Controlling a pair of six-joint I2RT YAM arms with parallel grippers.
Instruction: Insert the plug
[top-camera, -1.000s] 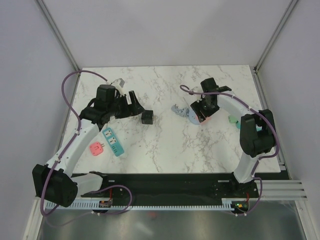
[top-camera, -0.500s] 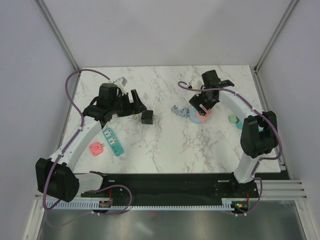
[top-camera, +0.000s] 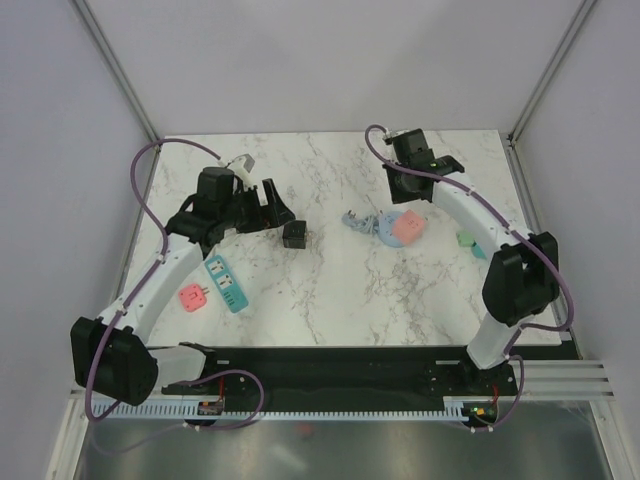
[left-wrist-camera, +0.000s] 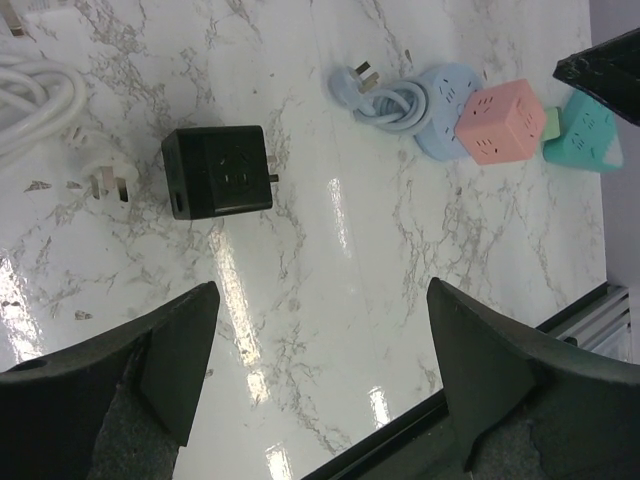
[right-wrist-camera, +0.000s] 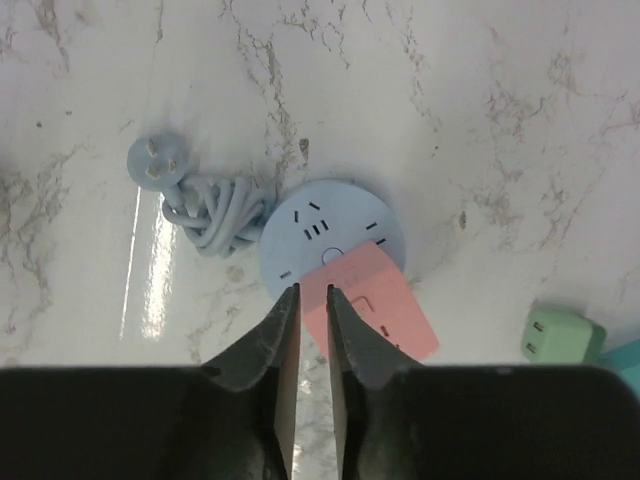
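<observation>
Seen from above, on the table (top-camera: 330, 300), the block adapter (top-camera: 294, 235) lies at 9 o'clock of centre and the round socket disc (top-camera: 381, 229) at 3 o'clock. A cube socket (top-camera: 406, 227) sits on the disc's 3 o'clock side, with the coiled cord (top-camera: 358, 221) at its 9 o'clock. The flat strip (top-camera: 226, 283) lies at 8 o'clock of the block adapter, and a small adapter (top-camera: 192, 296) is just beside the strip at 9 o'clock.

bright, even overhead light on glossy white marble; sharp but for the near foreground

from above, the table (top-camera: 330, 290) around the blue round socket (top-camera: 378, 224) is evenly lit, with only faint, soft shadows under the arms. in the left wrist view, white glare streaks lie below and left of the socket, and the left gripper (left-wrist-camera: 320, 290) shows dark, soft-edged fingers (left-wrist-camera: 110, 370) along the bottom edge. in the right wrist view one glare streak runs left of the socket, and the right gripper (right-wrist-camera: 312, 290) is near-black, its surface detail lost.
</observation>
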